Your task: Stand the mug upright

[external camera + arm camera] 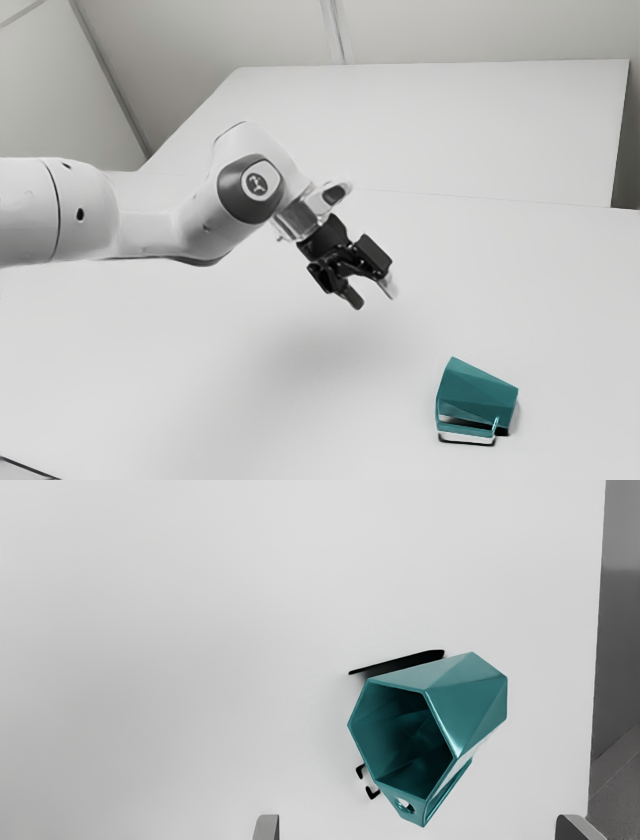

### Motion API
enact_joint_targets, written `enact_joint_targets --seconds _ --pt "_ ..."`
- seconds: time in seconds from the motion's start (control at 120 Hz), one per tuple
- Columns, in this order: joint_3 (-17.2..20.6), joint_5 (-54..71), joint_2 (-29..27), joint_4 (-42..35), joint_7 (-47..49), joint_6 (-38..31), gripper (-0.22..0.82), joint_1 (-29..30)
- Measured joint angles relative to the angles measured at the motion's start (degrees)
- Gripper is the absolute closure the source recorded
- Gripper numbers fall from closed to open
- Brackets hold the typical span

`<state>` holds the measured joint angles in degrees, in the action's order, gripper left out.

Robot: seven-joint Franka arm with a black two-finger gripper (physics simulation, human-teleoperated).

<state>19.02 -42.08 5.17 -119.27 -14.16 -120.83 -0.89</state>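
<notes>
The gripper (373,296) hangs above the table, up and to the exterior view's left of the mug, clear of it. A teal faceted mug (476,393) lies on its side, its handle toward the exterior view's bottom edge. In the wrist view the mug (467,700) turns its open mouth toward the camera, with the handle at its lower side. The gripper (417,827) stands open there, its two fingers wide apart, with nothing held between them.
The white table (200,370) spreads around the mug. Behind it, in the exterior view, is another white surface (430,120) against pale walls. The wrist view has a table edge (597,630) beyond the mug's base, with grey floor past it.
</notes>
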Motion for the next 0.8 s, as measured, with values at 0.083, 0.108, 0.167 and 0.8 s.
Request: enact_joint_targets --seconds 0.083,0.108,0.167,0.8 --pt "1.82 -1.81 -1.95 -3.05 -1.17 -1.08 0.0 -0.8" --pt "2.5 -2.71 -1.91 -3.42 -1.53 -1.5 0.0 -0.88" --pt "4.4 -5.07 -0.65 -3.84 -2.55 -3.33 0.0 -0.91" --pt "10.39 -28.52 12.43 -3.8 -19.24 -14.12 0.0 -2.45"
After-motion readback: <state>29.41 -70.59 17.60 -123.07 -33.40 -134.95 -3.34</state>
